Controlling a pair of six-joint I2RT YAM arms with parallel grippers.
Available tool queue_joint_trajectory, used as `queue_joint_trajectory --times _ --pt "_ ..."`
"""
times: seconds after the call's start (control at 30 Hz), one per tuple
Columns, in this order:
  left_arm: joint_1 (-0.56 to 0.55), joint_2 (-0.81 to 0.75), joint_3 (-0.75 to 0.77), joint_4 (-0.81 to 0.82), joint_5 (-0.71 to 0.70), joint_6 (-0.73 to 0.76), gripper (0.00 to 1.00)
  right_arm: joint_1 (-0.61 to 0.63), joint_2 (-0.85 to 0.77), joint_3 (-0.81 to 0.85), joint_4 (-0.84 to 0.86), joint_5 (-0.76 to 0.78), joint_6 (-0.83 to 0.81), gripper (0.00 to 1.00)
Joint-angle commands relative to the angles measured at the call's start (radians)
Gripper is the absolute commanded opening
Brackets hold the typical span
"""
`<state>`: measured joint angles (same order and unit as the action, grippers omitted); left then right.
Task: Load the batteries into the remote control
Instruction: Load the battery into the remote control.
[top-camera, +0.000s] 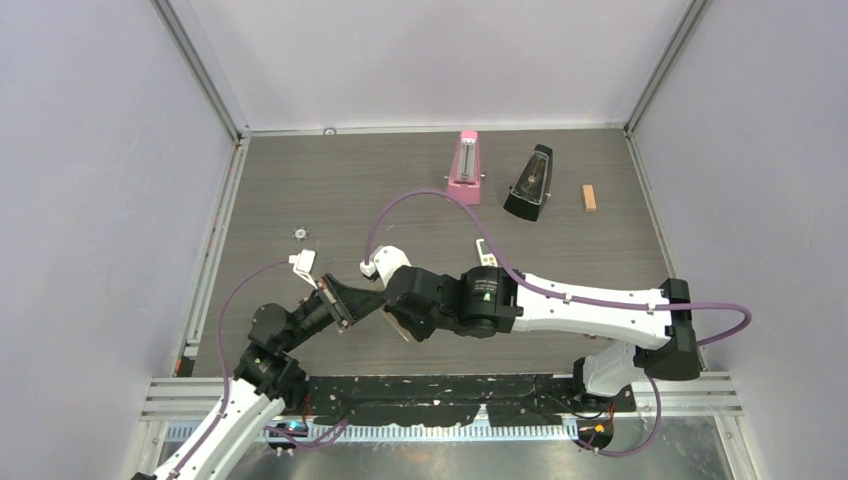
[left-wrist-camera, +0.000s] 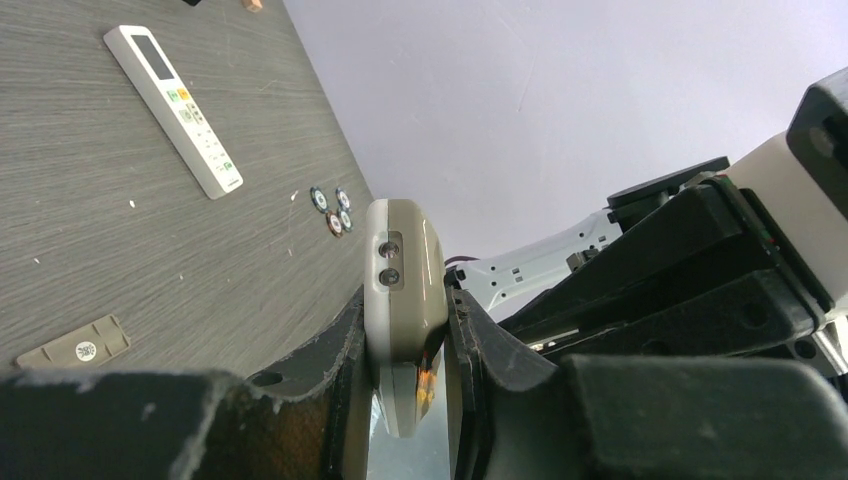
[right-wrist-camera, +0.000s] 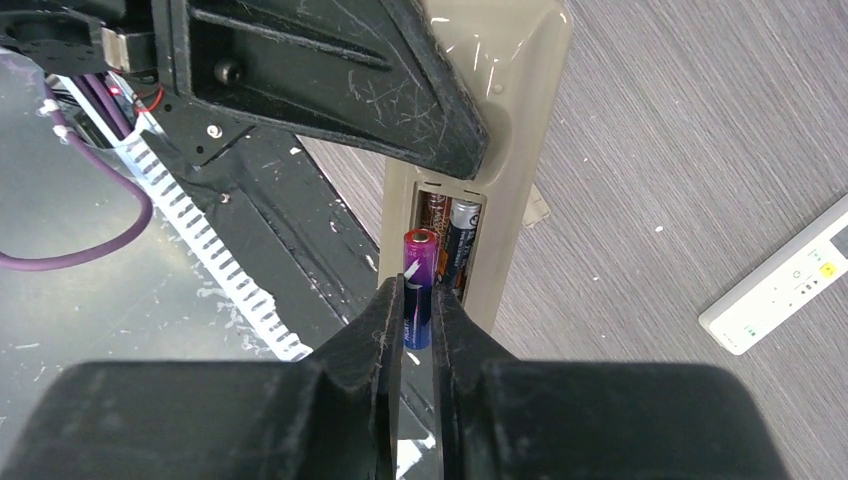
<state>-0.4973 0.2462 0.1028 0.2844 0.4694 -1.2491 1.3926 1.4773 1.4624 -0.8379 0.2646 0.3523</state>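
My left gripper (left-wrist-camera: 405, 330) is shut on the remote control (left-wrist-camera: 403, 285), holding it on edge above the table with its grey-beige back showing. In the right wrist view the remote's back (right-wrist-camera: 520, 110) is open, and two dark batteries (right-wrist-camera: 448, 222) lie in the compartment. My right gripper (right-wrist-camera: 417, 292) is shut on a bluish-purple battery (right-wrist-camera: 419, 270), whose tip sits at the compartment's near end. Several round chips lie on the table. In the top view the two grippers meet at table centre (top-camera: 375, 300), and the arms mostly hide the remote.
The broader white remote (left-wrist-camera: 175, 95) with many buttons lies on the table (left-wrist-camera: 120, 250); it also shows in the top view (top-camera: 485, 252). A grey battery cover (left-wrist-camera: 75, 342) lies near it. A pink metronome (top-camera: 465, 168), a black metronome (top-camera: 530, 182) and an orange block (top-camera: 589, 197) stand at the back.
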Motion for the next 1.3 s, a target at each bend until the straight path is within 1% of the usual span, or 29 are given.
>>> queue_joint_trajectory --times 0.0,0.4,0.7,1.03,1.27 --pt "-0.001 -0.013 0.002 0.039 -0.017 -0.030 0.00 0.006 0.017 0.057 -0.020 0.027 -0.013 0.06" --pt "-0.001 -0.025 -0.004 0.029 -0.022 -0.071 0.00 0.006 0.046 0.082 -0.034 0.050 -0.007 0.13" --pt "-0.001 -0.027 -0.014 0.036 -0.023 -0.097 0.00 0.006 0.045 0.087 -0.011 0.055 0.003 0.17" --pt "-0.001 -0.032 -0.018 0.041 -0.029 -0.109 0.00 0.006 0.043 0.086 -0.013 0.039 0.009 0.27" --pt "-0.001 -0.035 -0.020 0.039 -0.032 -0.110 0.00 0.004 0.017 0.075 0.007 0.043 0.034 0.30"
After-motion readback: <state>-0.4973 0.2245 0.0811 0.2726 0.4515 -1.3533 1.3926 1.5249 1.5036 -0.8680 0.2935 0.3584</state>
